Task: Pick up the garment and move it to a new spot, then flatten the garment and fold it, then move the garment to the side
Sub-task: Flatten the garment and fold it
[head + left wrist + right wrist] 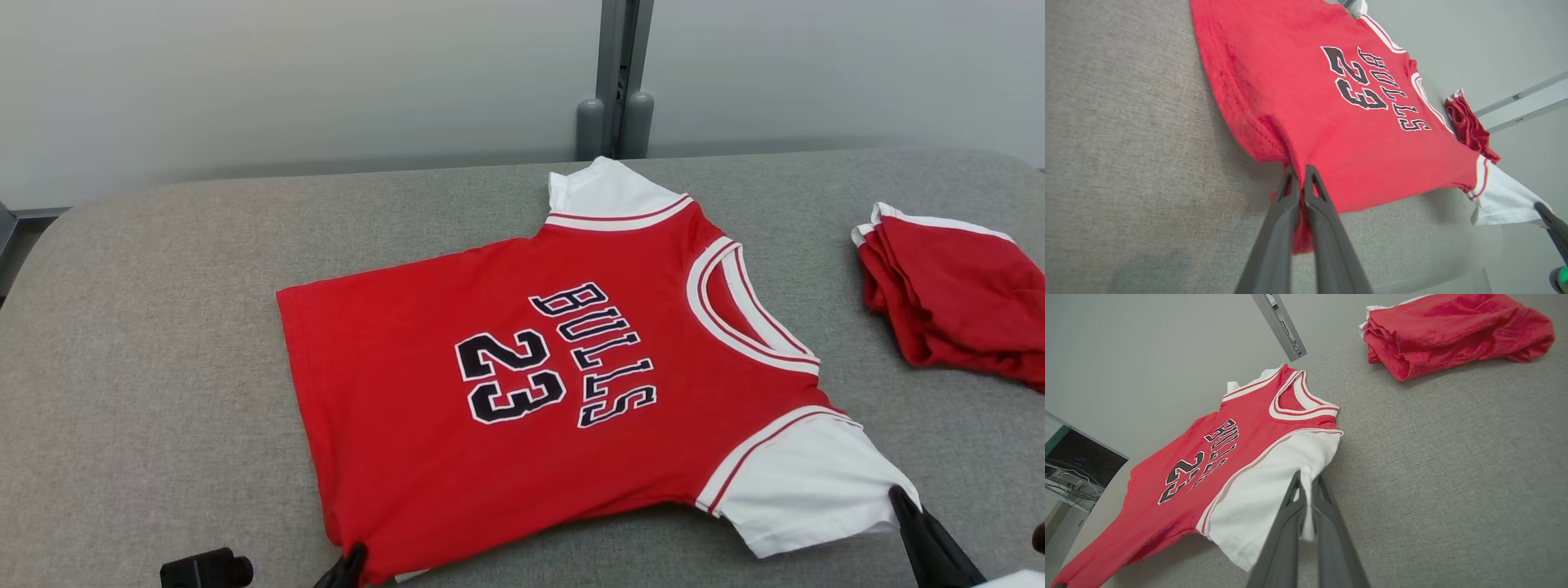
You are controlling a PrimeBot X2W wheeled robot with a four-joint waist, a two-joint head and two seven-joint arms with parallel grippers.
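The left pincer is clamped shut on the hem corner of the jersey, red cloth bunched between its fingers. In the head view it sits at the bottom edge. The right pincer is closed on the edge of the near white sleeve, and shows at the lower right of the head view. Between the two, the jersey lies spread face up across the middle of the table, neck to the right, hem to the left. Its near edge looks slightly raised, with shadow under it.

Risks, as I judge them:
- Both grips take only a little cloth at the very edge. A sharp pull could let the sleeve or the corner slip free and drop that side.
- If one arm rises or travels faster than the other, the jersey would twist or crease rather than stay flat.
- A red pile of folded cloth lies well apart on the right. A carry in that direction could drag the sleeve over it and disturb it.
- The near edge lies close to the table's front, so slack cloth might hang off it.

The lettering on the chest is black outlined in white, turned sideways in the head view: "BULLS", with "23" beside it. No other label is readable.
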